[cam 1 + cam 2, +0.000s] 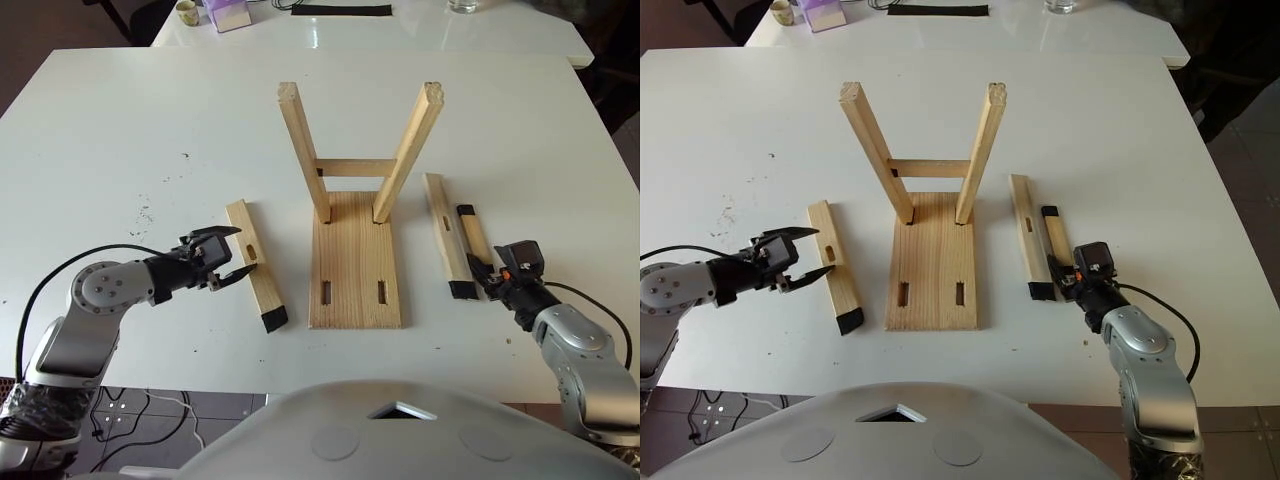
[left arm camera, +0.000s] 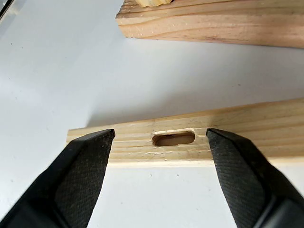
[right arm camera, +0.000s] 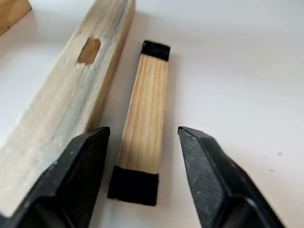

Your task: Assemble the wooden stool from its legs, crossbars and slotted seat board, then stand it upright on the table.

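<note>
**Both tools spread over loose stool parts beside the half-built frame**

The slotted seat board point(image 1: 355, 265) lies flat at the middle of the white tabletop point(image 1: 120, 130). Two legs point(image 1: 303, 150) rise from its far end, splaying apart toward their tops, and a crossbar point(image 1: 355, 168) joins them low down. Two open slots point(image 1: 327, 291) show at the board's near end.

Just left of the board lies a loose leg point(image 1: 256, 262), flat on the tabletop, with its black-capped end nearest. The left tool point(image 2: 160, 134) is open wide, with one finger toward each end of this leg's slot. From these views I cannot tell whether the fingers touch the wood.

To the right of the board lies another loose leg point(image 1: 445, 235), and a short bar point(image 1: 474, 235) with black ends lies just beside it on its right. The right tool point(image 3: 142, 135) is about half open, straddling the near end of the short bar without closing on it.
</note>
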